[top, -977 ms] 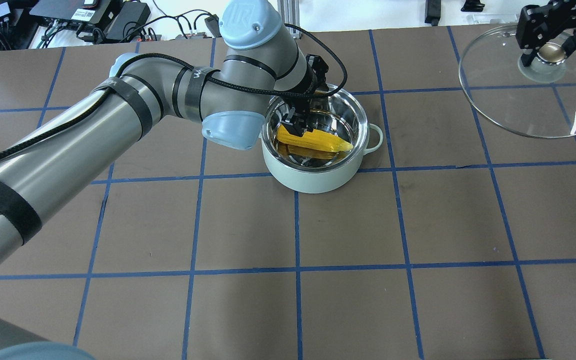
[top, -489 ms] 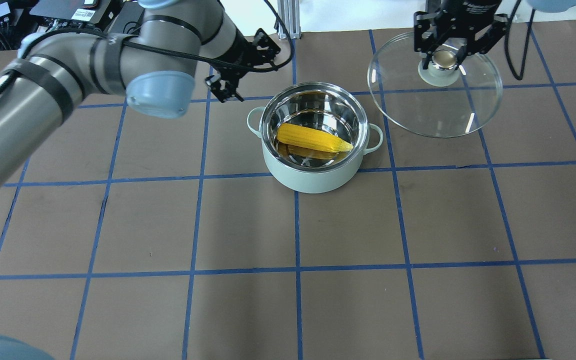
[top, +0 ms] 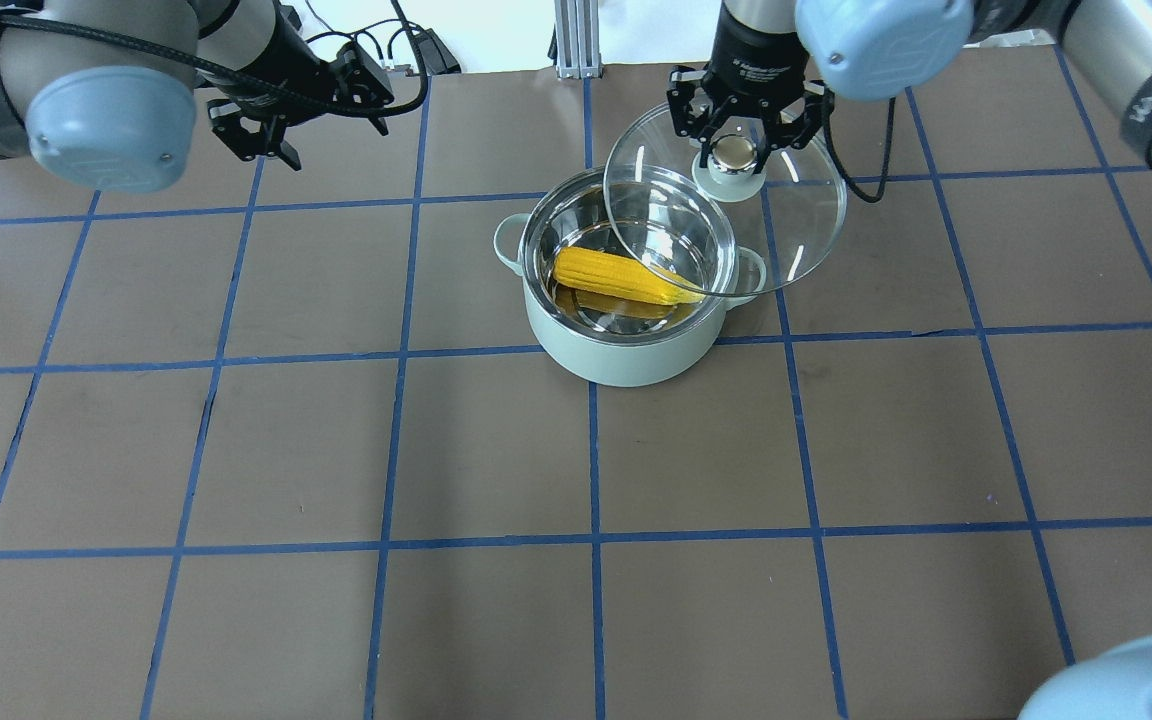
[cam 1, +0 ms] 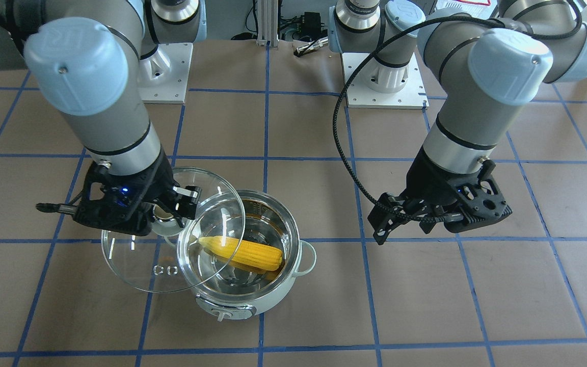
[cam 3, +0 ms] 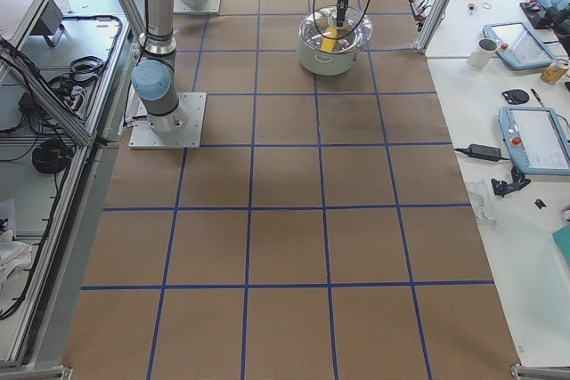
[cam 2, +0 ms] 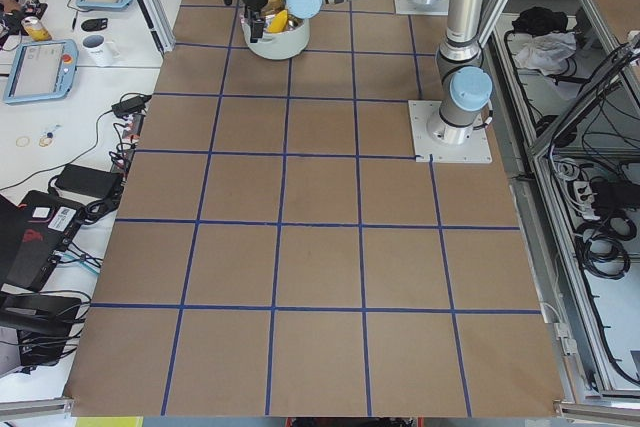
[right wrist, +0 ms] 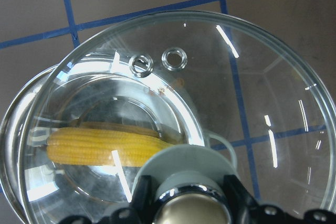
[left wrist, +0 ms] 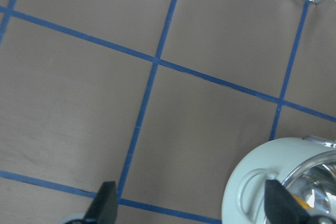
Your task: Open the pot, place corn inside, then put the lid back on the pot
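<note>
The pale mint-green pot (top: 626, 362) stands on the table with the yellow corn (top: 626, 278) lying inside it; both also show in the front view, the pot (cam 1: 252, 302) and the corn (cam 1: 246, 253). My right gripper (top: 734, 150) is shut on the knob of the clear glass lid (top: 801, 225). It holds the lid tilted above the pot's far right rim, partly overlapping the opening. The right wrist view shows the corn (right wrist: 105, 145) through the lid (right wrist: 252, 77). My left gripper (top: 266, 148) is open and empty, well left of the pot (left wrist: 278, 182).
The brown table carries a blue tape grid (top: 396, 350). Cables and electronics (top: 406, 45) and an aluminium post (top: 571, 40) lie along the far edge. Both arm bases (cam 1: 375, 81) stand at the robot's side.
My right gripper has carried the lid left, from the far right of the table to over the pot's rim. My left gripper has let go of the corn and drawn away to the far left.
</note>
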Motion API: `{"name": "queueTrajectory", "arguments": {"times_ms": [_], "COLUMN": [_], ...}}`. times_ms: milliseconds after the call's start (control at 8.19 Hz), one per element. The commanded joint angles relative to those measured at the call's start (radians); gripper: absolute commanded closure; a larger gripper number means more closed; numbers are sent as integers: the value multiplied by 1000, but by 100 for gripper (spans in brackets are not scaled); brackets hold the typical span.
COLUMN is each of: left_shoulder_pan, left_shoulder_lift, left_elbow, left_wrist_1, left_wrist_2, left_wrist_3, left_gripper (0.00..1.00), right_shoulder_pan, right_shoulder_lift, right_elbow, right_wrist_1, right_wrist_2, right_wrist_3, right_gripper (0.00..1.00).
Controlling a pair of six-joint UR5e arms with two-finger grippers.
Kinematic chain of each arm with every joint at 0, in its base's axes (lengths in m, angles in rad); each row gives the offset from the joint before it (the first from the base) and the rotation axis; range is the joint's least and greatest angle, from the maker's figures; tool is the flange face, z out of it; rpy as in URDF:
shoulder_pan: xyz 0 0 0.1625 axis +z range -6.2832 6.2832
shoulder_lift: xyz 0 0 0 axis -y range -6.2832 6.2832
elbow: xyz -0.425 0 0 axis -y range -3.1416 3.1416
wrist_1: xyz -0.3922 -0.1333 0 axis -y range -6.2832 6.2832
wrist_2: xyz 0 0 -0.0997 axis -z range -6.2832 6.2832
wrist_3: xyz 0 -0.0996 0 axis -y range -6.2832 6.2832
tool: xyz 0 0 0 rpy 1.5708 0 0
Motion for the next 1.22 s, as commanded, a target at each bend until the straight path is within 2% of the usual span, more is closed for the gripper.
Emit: {"name": "queueTrajectory", "arguments": {"times_ms": [0, 122, 244, 733, 1099], "left_shoulder_pan": [17, 17, 16, 8, 5], "left_shoulder_lift": [113, 146, 169, 144, 140], "left_elbow": [-3, -3, -3, -18, -18], "left_wrist_1": [-177, -222, -250, -252, -252], "left_wrist_2": [51, 154, 254, 255, 194], "left_wrist_3": [147, 242, 253, 243, 228], "left_gripper": [0, 0, 0, 0, 0], "right_shoulder_pan": [94, 113, 116, 123, 127], "right_shoulder_lift": [57, 68, 79, 102, 111], "right_elbow": [0, -2, -2, 0, 14], "right_wrist_1": [-64, -66, -67, -98, -115], "right_wrist_2": [3, 5, 31, 45, 35], "right_wrist_3": [116, 161, 184, 216, 198], "right_gripper": [92, 92, 92, 92, 92]}}
